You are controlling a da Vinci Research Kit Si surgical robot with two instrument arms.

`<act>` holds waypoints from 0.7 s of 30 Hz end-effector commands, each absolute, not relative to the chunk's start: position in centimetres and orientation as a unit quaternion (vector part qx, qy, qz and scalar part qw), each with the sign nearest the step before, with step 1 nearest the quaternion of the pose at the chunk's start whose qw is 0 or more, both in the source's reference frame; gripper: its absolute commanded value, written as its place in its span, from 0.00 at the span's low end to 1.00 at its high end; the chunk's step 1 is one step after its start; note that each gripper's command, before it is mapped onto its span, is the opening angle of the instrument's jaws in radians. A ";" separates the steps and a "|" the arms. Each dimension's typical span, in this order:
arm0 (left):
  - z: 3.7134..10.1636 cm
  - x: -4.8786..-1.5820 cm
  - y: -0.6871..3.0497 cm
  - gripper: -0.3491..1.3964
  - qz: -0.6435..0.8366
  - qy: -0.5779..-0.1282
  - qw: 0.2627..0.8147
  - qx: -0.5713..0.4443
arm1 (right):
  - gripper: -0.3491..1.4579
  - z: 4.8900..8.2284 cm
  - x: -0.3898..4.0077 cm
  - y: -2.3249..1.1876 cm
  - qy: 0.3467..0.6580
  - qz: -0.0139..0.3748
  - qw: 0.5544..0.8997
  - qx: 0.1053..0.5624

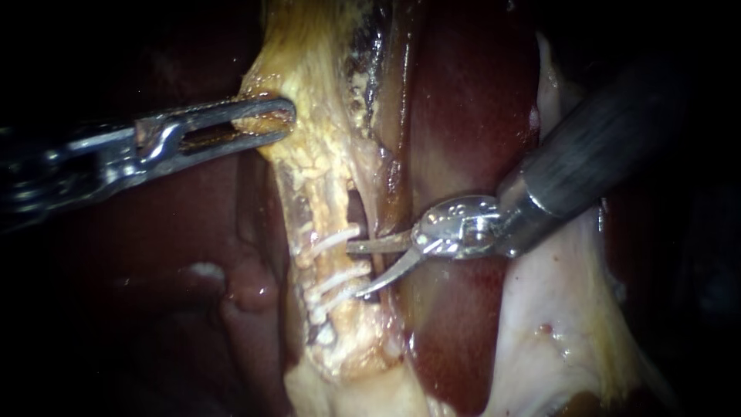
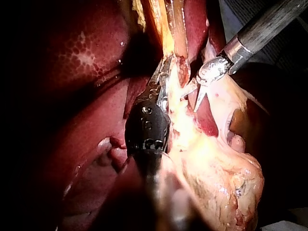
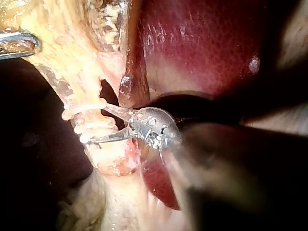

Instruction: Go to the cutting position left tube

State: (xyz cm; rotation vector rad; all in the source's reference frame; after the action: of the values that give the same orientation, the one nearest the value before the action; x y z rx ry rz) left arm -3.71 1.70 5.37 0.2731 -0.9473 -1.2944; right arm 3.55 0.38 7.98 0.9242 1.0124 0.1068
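Liver backs two tools: left tool pinching tissue, right tool spread, three clips.

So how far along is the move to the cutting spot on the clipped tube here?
Done: the left instrument's slim metal end effector is shut on the yellowish fatty tissue, and white clips cross the pale left tube. In hand: the right instrument's curved blades stand open at that tube's edge, beside the clips. Left: getting the tube fully between them; it looks uncut.
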 end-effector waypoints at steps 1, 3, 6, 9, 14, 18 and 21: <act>5.37 -3.71 1.70 0.00 -0.578 -0.423 0.687 0.122 | 0.93 7.97 3.56 0.38 0.471 0.052 0.768 0.431; 5.37 -3.71 1.70 0.00 -0.578 -0.423 0.687 0.122 | 0.92 7.96 3.56 0.37 0.482 0.051 0.753 0.445; 5.37 -3.71 1.71 0.00 -0.578 -0.423 0.687 0.122 | 0.90 7.94 3.56 0.36 0.491 0.050 0.732 0.470; 5.37 -3.71 1.71 0.00 -0.576 -0.425 0.688 0.121 | 0.89 7.92 3.60 0.36 0.497 0.047 0.717 0.486; 5.36 -3.71 1.73 0.00 -0.576 -0.424 0.688 0.121 | 0.88 7.92 3.78 0.35 0.509 0.034 0.695 0.507; 5.36 -3.71 1.74 0.00 -0.576 -0.426 0.687 0.121 | 0.87 7.89 3.90 0.34 0.515 0.027 0.686 0.514; 5.36 -3.70 1.75 0.00 -0.576 -0.426 0.687 0.122 | 0.86 7.90 3.95 0.33 0.516 0.024 0.681 0.520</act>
State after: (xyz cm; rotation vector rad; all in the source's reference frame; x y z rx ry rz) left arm -3.70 1.76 5.36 0.2713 -0.9527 -1.2902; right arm 3.95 0.32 7.90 1.1685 1.1561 0.0533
